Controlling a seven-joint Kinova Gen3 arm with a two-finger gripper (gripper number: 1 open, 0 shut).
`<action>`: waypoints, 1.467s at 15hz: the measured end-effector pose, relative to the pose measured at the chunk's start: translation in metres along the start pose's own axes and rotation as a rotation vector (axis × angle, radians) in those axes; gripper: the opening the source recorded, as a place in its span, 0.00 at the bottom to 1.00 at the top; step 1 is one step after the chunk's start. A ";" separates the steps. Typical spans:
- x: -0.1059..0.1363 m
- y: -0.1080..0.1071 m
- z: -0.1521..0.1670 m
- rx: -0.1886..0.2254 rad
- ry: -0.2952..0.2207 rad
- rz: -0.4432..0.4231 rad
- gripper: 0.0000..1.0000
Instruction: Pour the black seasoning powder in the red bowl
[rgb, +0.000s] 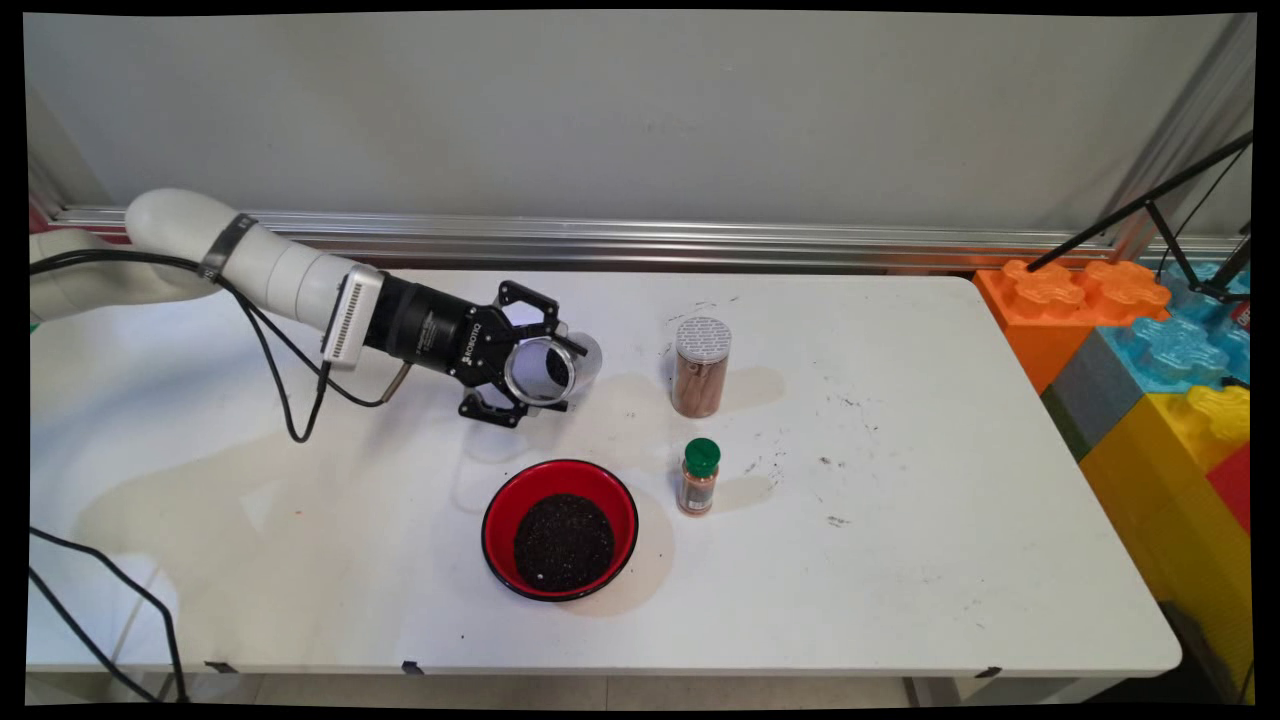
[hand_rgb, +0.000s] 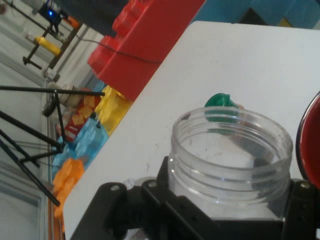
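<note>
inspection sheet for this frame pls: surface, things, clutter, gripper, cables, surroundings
Surface: white table, stained, dark specks right of centre.
Things: clear open jar in the gripper, tipped on its side above the table; red bowl of dark grains below it; silver-lidded jar of brown contents; green-capped bottle, both upright, apart.
Clutter: nothing seen.
Gripper: gripper shut on the clear jar.
Cables: black cables hang from the arm.
Surroundings: big toy bricks at right; black stand; wall behind.
</note>
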 end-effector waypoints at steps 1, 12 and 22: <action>0.001 0.001 0.000 -0.003 0.003 0.023 0.00; 0.003 0.009 0.002 -0.043 0.023 0.248 0.00; 0.000 0.013 0.006 -0.068 0.051 0.469 0.00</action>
